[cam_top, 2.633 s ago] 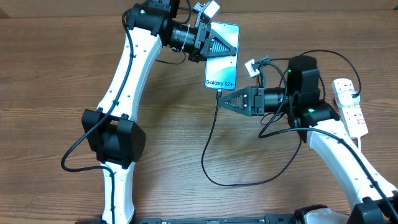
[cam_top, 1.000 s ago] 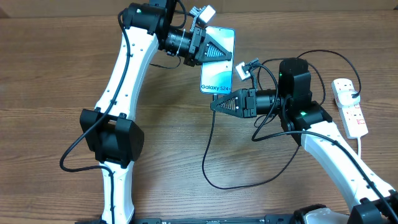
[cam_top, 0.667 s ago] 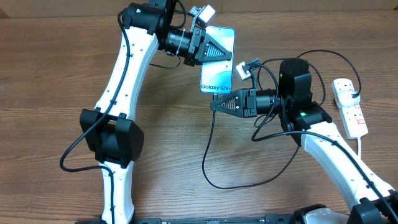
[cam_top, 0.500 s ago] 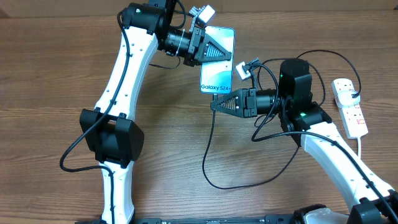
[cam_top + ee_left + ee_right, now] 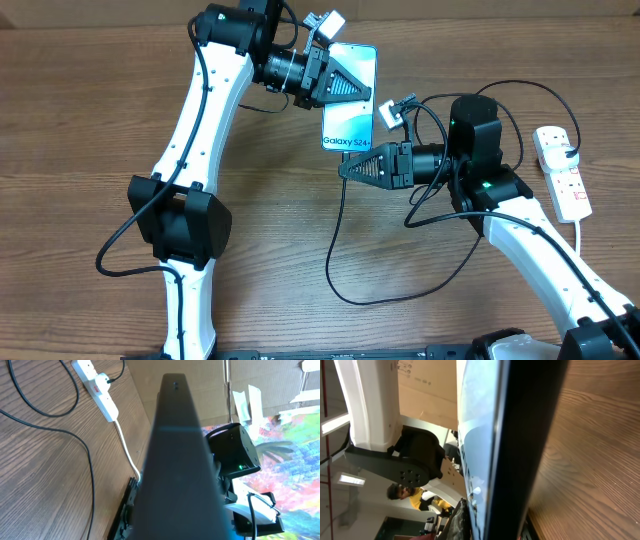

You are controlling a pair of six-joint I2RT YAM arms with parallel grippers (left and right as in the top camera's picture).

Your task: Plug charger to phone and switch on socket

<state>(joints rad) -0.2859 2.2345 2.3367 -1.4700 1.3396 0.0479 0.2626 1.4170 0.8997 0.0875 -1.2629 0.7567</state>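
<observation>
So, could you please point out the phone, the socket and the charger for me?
phone (image 5: 348,120): overhead view, lower screen above the lettering.
socket (image 5: 563,178): overhead view, middle of the white body.
charger (image 5: 334,228): overhead view, cable stretch below the phone.

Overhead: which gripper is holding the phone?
The left gripper, clamped across the upper half of the phone. The right gripper is shut on the charger instead, its tip at the phone's bottom edge.

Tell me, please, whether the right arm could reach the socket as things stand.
Probably not yet: the right tool is shut on the charger at the phone. The socket lies uncovered beside that arm, so the way looks free once it lets go.
</observation>
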